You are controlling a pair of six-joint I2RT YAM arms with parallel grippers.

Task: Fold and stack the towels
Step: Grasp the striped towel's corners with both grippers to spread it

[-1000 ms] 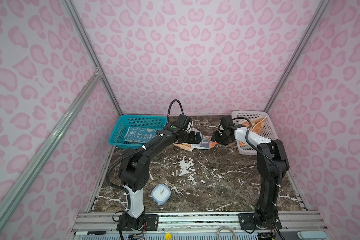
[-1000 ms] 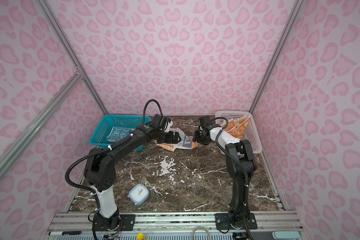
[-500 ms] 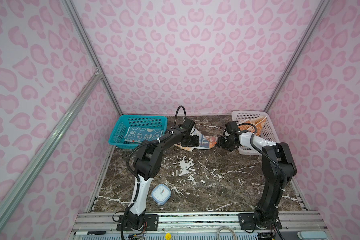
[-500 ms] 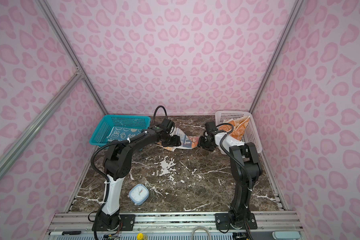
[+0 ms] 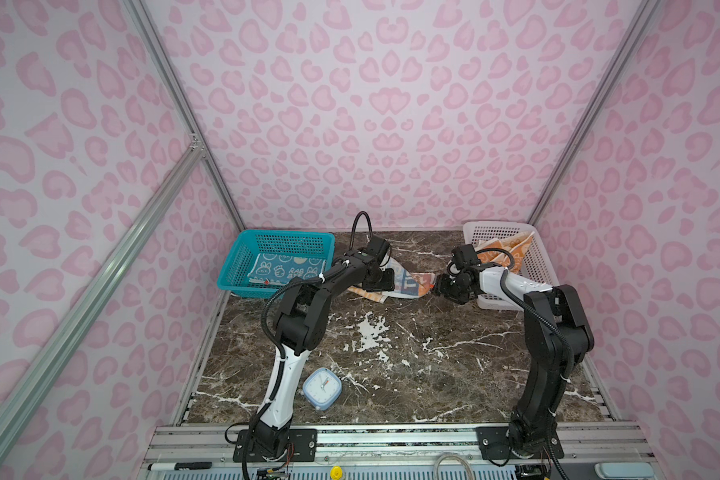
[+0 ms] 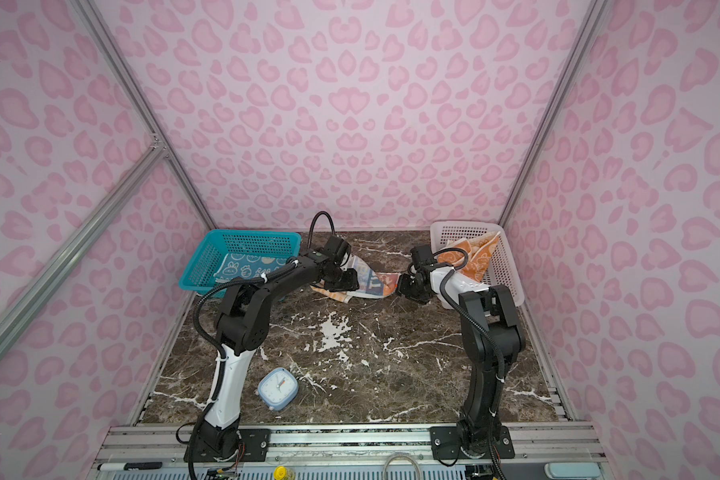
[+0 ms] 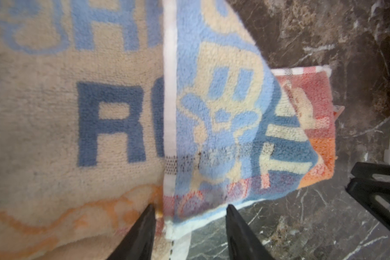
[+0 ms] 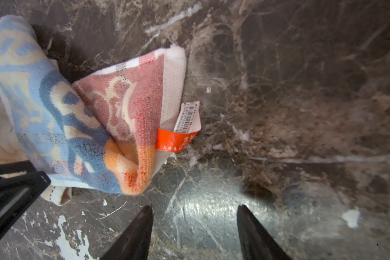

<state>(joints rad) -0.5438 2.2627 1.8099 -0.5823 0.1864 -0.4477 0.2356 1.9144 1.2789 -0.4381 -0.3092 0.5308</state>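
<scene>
The striped towel (image 5: pixel 408 286) lies crumpled near the table's (image 5: pixel 391 365) far edge. The left hand (image 7: pixel 190 216) straddles its hem, jaws half apart; the right hand (image 8: pixel 195 216) stands open and empty beside its tagged corner.

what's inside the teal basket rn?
One blue towel with rabbit prints lies on the floor of the teal basket. Anything under the towel is covered and cannot be seen.
</scene>
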